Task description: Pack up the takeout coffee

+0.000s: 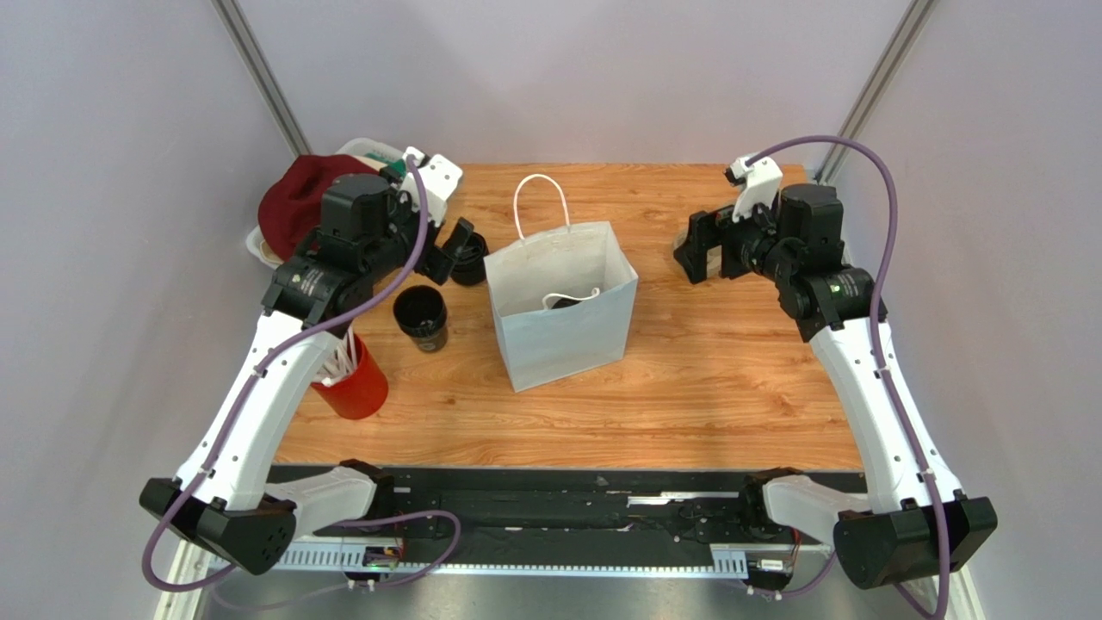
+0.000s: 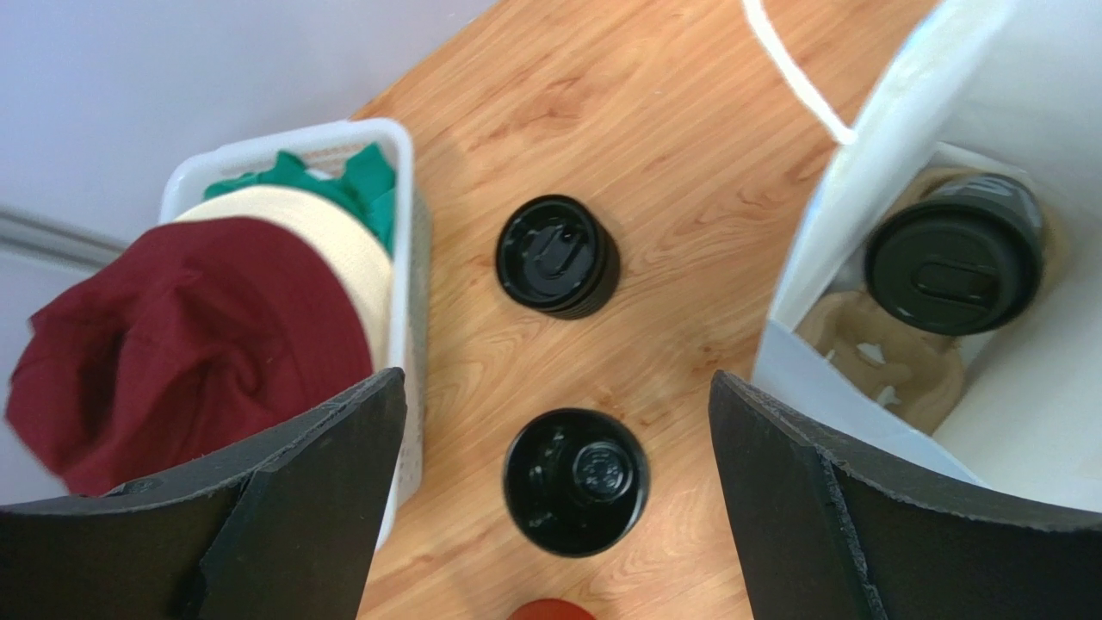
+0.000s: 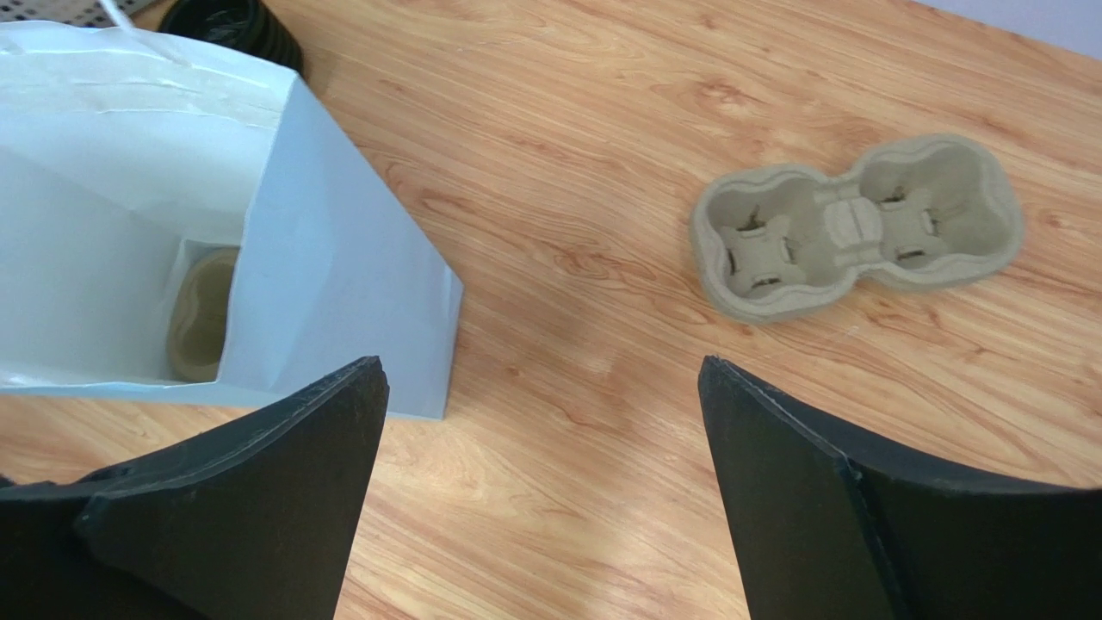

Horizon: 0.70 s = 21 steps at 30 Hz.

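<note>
In the paper bag (image 1: pixel 565 339): one black lidded coffee cup, the bagged coffee cup (image 2: pixel 955 269), is seen upright, seated on a brown pulp insert (image 2: pixel 880 368) at the bottom.
Paper bag: pale blue, stood open-mouthed near the middle of the wooden table (image 1: pixel 724 375), with one white handle raised at the far side.
Lid stack: a stack of black cup lids, stood on the table left of the bag. In the overhead view it is found just beside the left gripper.
Near table cup (image 1: pixel 421 317): a black coffee cup, stood on the table closer to the arm bases, between the lid stack and the red cup. No lid is fitted.
Left gripper (image 2: pixel 554 388): released. The fingers are spread wide and nothing is held between them. It is positioned above the lid stack and the near table cup, left of the bag.
Right gripper (image 3: pixel 541 368): released. The fingers are spread wide and nothing is held between them. It is positioned right of the bag, apart from it.
Cup tray (image 3: pixel 847 226): grey-brown pulp, laid flat on the table right of the bag, well apart from it.
Red cup (image 1: pixel 362 388): stood near the left front of the table, partly covered by the left arm.
Basket (image 2: pixel 298 140): white, placed at the far left corner; a maroon hat (image 2: pixel 194 336) and a green cloth (image 2: pixel 356 187) are contained.
</note>
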### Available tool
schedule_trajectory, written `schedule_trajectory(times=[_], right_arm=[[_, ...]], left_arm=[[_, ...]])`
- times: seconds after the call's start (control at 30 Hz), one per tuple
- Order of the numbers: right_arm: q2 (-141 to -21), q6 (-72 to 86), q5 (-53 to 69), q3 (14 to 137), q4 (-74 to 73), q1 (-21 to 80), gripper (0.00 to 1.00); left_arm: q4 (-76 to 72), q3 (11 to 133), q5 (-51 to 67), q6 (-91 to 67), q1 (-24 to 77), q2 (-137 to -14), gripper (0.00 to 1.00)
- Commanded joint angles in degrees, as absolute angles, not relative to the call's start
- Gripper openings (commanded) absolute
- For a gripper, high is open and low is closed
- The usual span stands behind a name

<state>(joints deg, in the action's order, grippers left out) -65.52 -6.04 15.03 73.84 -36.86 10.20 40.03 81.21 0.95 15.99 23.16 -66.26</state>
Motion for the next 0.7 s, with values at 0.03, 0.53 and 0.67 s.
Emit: schedule_trajectory(times=[0.03,0.53,0.67], right_arm=[[-64.2,-2.4,23.0,73.6,-31.2,10.1,0.95],[-76.5,-1.5,21.6,82.6,-33.7,20.6,0.66],[-78.4,-2.4,17.5,83.1,-34.0,23.7,0.55]], left_arm=[[42.3,84.5,2.1,16.3,21.1,-65.8,0.96],[51.9,80.4,0.6,17.5,8.6,-53.6,0.97],[54.0,76.8,0.2,16.9,6.9,-49.3,0.99]])
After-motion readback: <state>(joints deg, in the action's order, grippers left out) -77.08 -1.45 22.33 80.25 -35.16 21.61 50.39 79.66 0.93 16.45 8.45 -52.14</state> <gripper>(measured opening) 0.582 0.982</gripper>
